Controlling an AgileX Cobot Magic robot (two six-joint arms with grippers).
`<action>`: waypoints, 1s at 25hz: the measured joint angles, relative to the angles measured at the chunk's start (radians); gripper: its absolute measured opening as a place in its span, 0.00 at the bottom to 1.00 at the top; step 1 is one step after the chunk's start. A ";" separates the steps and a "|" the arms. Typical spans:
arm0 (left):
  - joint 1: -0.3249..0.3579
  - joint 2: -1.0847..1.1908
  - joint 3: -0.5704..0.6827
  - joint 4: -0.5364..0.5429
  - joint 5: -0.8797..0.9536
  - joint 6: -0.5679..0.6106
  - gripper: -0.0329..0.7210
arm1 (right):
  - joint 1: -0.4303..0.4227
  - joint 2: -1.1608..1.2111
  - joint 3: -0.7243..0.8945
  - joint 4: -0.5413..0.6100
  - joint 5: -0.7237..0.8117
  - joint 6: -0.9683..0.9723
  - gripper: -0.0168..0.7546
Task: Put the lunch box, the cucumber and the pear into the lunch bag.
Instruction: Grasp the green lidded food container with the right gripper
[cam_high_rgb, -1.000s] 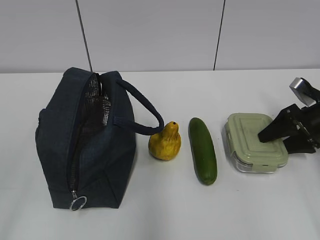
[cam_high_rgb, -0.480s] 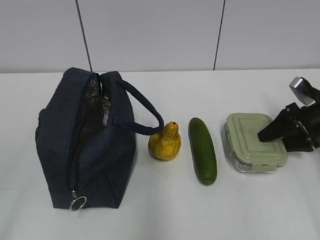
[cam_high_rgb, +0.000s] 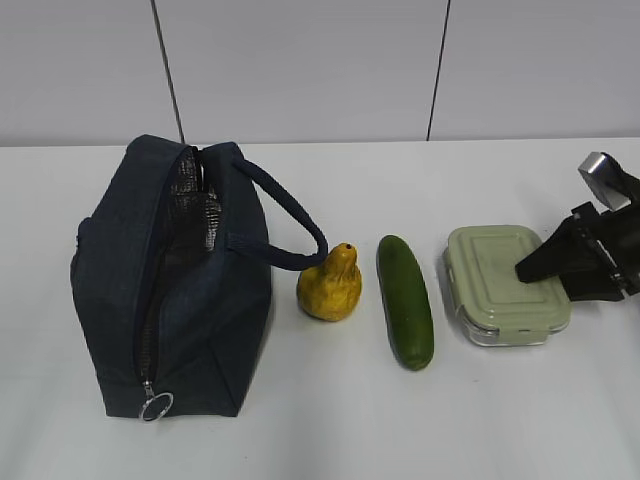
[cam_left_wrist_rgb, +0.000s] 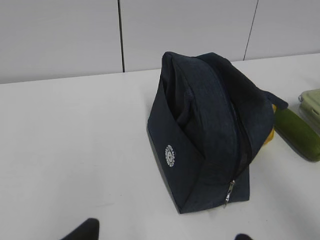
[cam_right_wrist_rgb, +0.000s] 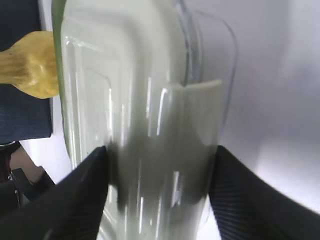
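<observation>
I see the lunch bag (cam_high_rgb: 175, 285) standing on the white table (cam_high_rgb: 320, 430) at the left, dark navy fabric, zipper run open along the top with silver foil lining showing in the gap; nothing visible inside it from either view. Ring pull (cam_high_rgb: 155, 406) hangs at the near end, loop handle (cam_high_rgb: 285, 225) arcs toward the pear (cam_high_rgb: 332, 285). Pear sits just right of the bag, yellow with brown blotches, neck up. Cucumber (cam_high_rgb: 405, 300) lies beside it, dark green, lengthwise toward the camera, apart from both neighbours. Lunch box (cam_high_rgb: 507, 285) is furthest right, clear base, pale sage lid snapped on, contents not discernible. Right gripper (cam_right_wrist_rgb: 160, 190) has its black fingers (cam_right_wrist_rgb: 75, 200) on either side of the box's end, pressed against it in the wrist view, box on the table. Left gripper (cam_left_wrist_rgb: 162, 235) shows only two dark tips at the frame bottom, spread apart, holding nothing, well back from the bag.
</observation>
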 joint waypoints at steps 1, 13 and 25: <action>0.000 0.000 0.000 0.000 0.000 0.000 0.66 | 0.000 0.000 0.000 0.002 0.005 0.000 0.60; 0.000 0.000 0.000 0.000 0.000 0.000 0.66 | 0.000 0.000 0.000 -0.001 0.018 0.002 0.54; 0.000 0.000 0.000 0.000 0.000 0.000 0.66 | 0.000 0.000 -0.002 -0.022 0.034 0.002 0.54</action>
